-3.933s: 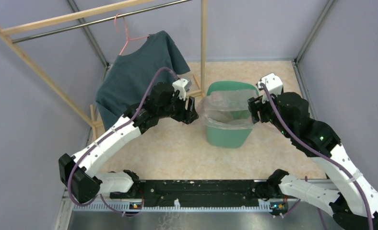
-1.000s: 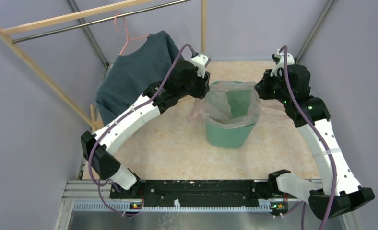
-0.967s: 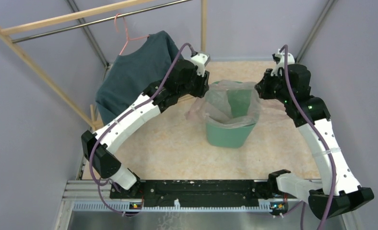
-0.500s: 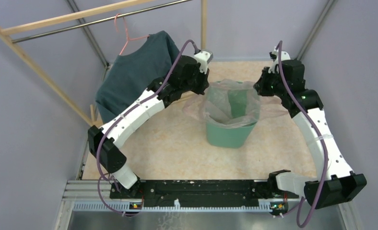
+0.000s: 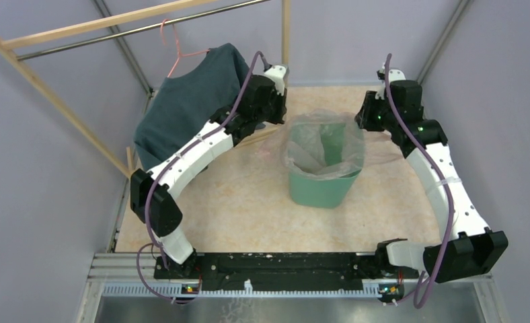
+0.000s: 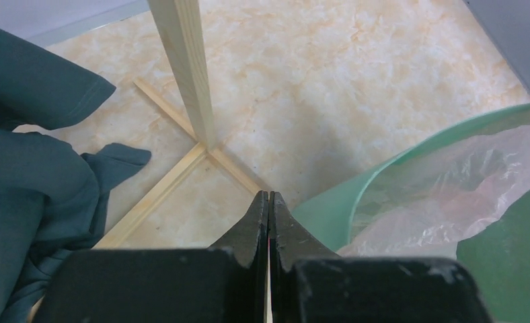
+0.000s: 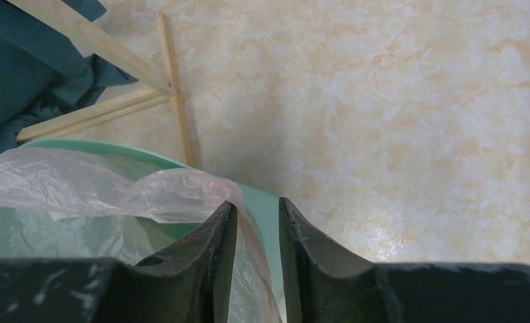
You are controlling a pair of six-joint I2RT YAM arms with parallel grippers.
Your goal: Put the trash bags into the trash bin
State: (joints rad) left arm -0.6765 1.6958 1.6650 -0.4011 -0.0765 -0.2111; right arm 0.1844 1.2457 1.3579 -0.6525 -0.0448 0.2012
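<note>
The mint-green trash bin (image 5: 316,188) stands mid-floor with the pale-pink trash bag (image 5: 323,138) lining it, its film bunched over the rim. My left gripper (image 5: 281,121) hangs at the bin's far-left rim. In the left wrist view that gripper (image 6: 269,195) is shut, with the bin (image 6: 329,212) and bag (image 6: 464,175) just right of it and no film showing at its tips. My right gripper (image 5: 365,124) is at the far-right rim. The right wrist view shows it (image 7: 257,202) open astride the bin's edge (image 7: 265,214), with bag film (image 7: 60,182) trailing loosely along the left finger.
A dark teal shirt (image 5: 188,101) hangs on a pink hanger from the wooden rack (image 5: 67,30) at the back left. The rack's upright post (image 6: 185,67) and floor slats (image 6: 168,182) stand close behind the bin. Enclosure walls close off both sides.
Both arms reached further toward the back of the bin. The left gripper closed from half open. The right gripper closed partway. The bag's left flap spreads farther out from the bin.
</note>
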